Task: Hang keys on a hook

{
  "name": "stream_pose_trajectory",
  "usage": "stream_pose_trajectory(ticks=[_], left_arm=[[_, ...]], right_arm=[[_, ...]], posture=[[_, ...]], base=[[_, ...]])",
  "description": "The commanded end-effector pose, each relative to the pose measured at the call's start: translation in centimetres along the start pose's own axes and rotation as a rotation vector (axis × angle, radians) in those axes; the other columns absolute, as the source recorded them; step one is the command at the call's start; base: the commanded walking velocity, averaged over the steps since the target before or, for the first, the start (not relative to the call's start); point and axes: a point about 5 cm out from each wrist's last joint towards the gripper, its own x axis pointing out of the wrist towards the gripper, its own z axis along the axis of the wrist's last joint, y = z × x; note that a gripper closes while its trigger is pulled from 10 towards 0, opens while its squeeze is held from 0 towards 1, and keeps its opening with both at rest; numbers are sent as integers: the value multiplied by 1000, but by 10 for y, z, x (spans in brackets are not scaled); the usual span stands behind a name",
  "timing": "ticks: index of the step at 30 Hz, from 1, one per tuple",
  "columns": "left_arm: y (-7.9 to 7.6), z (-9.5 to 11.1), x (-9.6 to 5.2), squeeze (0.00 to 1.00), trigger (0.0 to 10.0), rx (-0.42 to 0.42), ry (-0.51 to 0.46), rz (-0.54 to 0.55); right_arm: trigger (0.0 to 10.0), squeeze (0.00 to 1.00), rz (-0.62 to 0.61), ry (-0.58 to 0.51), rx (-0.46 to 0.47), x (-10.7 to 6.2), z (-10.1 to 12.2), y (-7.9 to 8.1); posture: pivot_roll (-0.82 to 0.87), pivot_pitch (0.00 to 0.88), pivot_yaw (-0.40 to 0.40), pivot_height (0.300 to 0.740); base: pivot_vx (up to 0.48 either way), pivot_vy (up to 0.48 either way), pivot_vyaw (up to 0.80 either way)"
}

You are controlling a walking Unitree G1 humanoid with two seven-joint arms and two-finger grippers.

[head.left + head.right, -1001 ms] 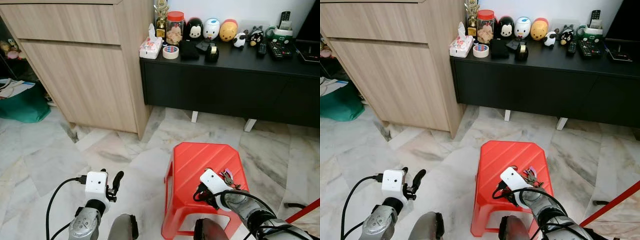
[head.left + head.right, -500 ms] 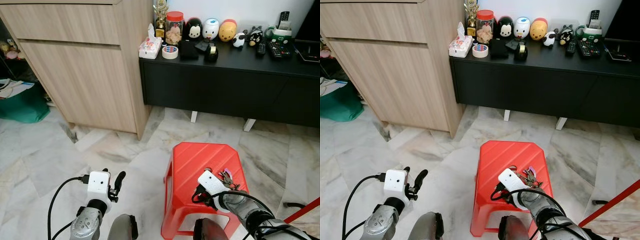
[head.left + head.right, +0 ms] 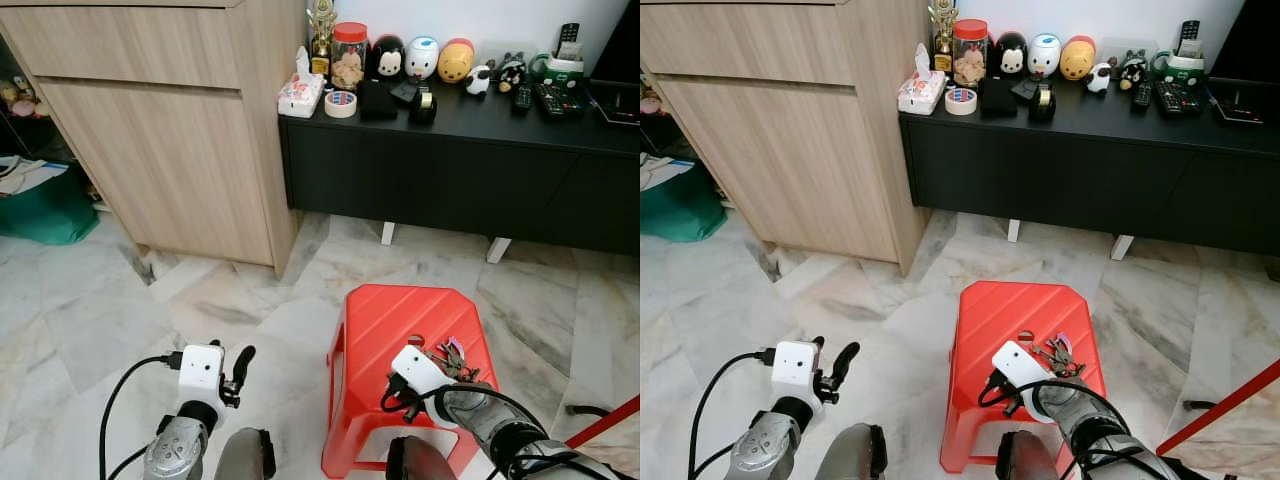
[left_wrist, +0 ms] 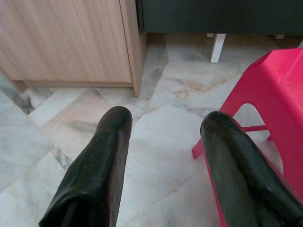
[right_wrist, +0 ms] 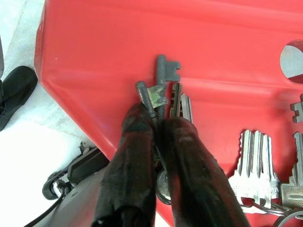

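I had the right gripper (image 5: 158,130) pinched narrow on the keys (image 5: 163,97) atop the red stool (image 3: 385,315), left gripper (image 4: 163,137) spread idle, hanging yet undone.

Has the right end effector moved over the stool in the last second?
Yes. The right end effector, shut on keys, has drawn back slightly toward the robot and leftward along the red stool.

Red stool (image 3: 400,320); silver/grey keys (image 5: 165,94); blk fingers (image 5: 137,156).
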Motion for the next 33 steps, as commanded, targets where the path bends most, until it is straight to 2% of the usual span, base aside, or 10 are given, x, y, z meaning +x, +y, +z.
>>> stream_pose_trajectory(ticks=[1,7,14,18,22,27,30,31,32,33], left_arm=[[1,-3,-2,0,10000,-1,17,4],[1,-4,-2,0,10000,-1,17,10],[1,-4,0,0,10000,-2,16,19],[1,-4,0,0,10000,-2,16,20],[1,-4,1,0,10000,-3,16,28],[1,-5,1,0,10000,-5,15,31],[0,-5,1,0,10000,-7,13,36],[0,-5,1,0,10000,-7,13,36],[1,-5,1,0,10000,-7,12,39],[1,-5,1,0,10000,-7,11,41]], right_arm=[[0,0,30,52,22,4,-16,12],[0,0,-16,-39,73,4,-2,8],[0,0,-112,-220,204,1,20,-2],[0,0,-137,-276,252,-1,24,-5],[0,0,-174,-393,383,-6,28,-12],[0,0,-184,-489,449,-9,30,-11],[0,0,-200,-701,538,-21,39,-14],[0,0,-200,-701,538,-21,39,-14],[2353,0,-187,-764,545,-25,43,-13],[5373,0,-187,-789,530,-28,44,-12]], posture=[[110,97,-15,615],[105,93,-16,615],[96,90,-22,615],[96,89,-24,615],[90,85,-32,615],[85,83,-36,615],[79,82,-38,615],[79,82,-38,615],[72,79,-40,615],[67,77,-41,615]], base=[[0,0,0],[0,0,0],[0,0,0],[0,0,0],[0,0,0],[0,0,0],[0,0,0],[0,0,0],[0,0,0],[0,0,0]])
